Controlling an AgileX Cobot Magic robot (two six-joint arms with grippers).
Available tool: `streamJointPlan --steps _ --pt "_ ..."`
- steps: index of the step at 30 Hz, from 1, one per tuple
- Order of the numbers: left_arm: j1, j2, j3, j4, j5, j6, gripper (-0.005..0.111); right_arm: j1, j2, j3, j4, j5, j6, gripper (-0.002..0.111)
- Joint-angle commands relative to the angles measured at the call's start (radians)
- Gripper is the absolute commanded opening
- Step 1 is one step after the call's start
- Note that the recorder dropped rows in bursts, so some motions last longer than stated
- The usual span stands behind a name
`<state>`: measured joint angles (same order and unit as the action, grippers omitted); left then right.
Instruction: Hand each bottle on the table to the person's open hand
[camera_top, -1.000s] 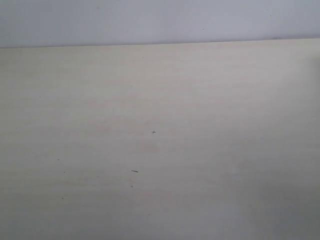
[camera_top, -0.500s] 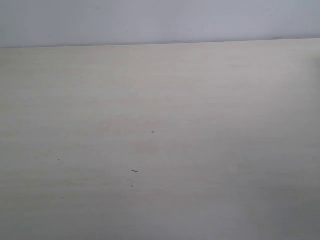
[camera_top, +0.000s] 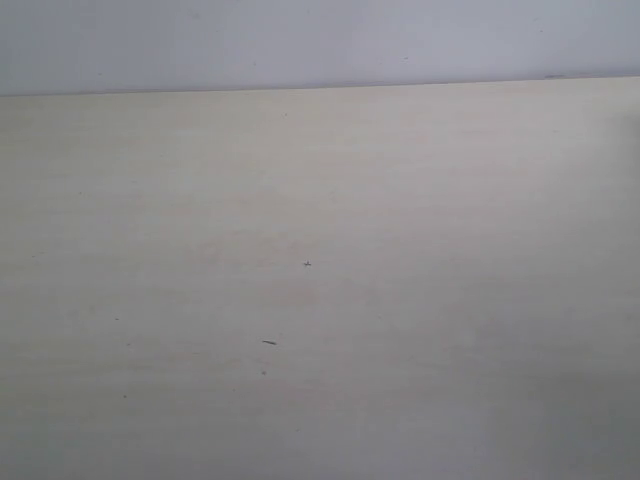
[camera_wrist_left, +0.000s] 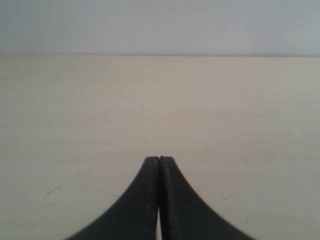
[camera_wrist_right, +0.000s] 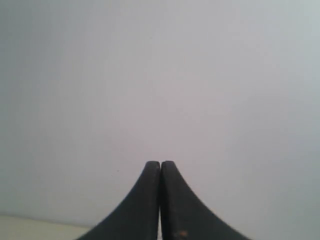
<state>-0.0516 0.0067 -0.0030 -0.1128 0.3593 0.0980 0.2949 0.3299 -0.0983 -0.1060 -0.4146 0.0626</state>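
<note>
Currently your left tool (camera_wrist_left: 159, 159) has its two black fingers (camera_wrist_left: 145, 200) pressed flat together, tip to tip, with nothing between them. It hangs over the worktop (camera_wrist_left: 225, 110) and points across the pale surface toward the far edge (camera_wrist_left: 160, 55), where the worktop meets a plain grey-white wall (camera_wrist_left: 160, 25). Your right tool (camera_wrist_right: 160, 163) is likewise closed up, one side against the other, gripping nothing. It is aimed higher: almost all you see past it is the wall, and just a thin strip of the worktop shows beside it.

From the exterior view, the worktop (camera_top: 400, 250) is the one task thing you can place. It fills most of the picture as a wide beige sheet with faint grain. Its far edge runs nearly straight across, touching the wall, and climbs slightly toward the right. A short dark mark (camera_top: 269, 342) and a tiny speck (camera_top: 307, 264) lie near the middle, well apart from that edge. Broad bare surface spreads on every side of them, out to the borders of the view.
</note>
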Motion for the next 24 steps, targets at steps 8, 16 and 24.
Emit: streamJointPlan --steps 8,16,24 --pt "0.003 -0.007 0.003 -0.007 -0.005 -0.002 0.001 -0.203 -0.203 0.005 -0.001 0.236 -0.016 0.000" --pt "0.003 -0.007 0.003 -0.007 -0.005 -0.002 0.001 -0.230 -0.297 0.005 0.002 0.560 -0.007 0.000" --pt "0.003 -0.007 0.003 -0.007 -0.005 -0.002 0.001 -0.230 -0.304 0.005 0.002 0.687 0.040 0.000"
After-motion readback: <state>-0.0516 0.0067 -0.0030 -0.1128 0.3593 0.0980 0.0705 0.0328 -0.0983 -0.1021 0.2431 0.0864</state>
